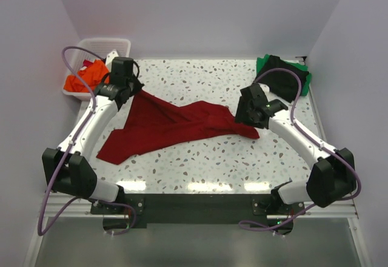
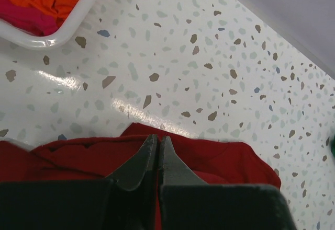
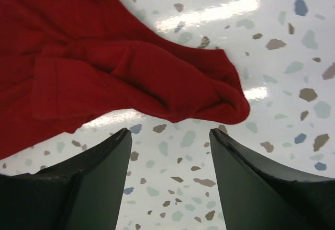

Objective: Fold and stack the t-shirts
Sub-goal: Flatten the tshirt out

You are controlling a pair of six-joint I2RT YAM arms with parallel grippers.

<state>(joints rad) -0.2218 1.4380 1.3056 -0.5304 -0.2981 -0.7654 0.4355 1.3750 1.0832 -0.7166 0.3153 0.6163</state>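
Slippage threatens: left tool (image 2: 158, 140) pinches the dark red shirt (image 1: 170, 124) by its far-left corner only, while right tool (image 3: 168, 131) gapes wide, empty, above the bunched right end on the bench (image 1: 206, 164); pulling could drag it crooked.

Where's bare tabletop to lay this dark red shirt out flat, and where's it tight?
Free: the far strip of table between the white basket and the green-and-black stack; also the near strip between the dark red shirt and the front edge. Crowded: both far corners, and around the left claw.
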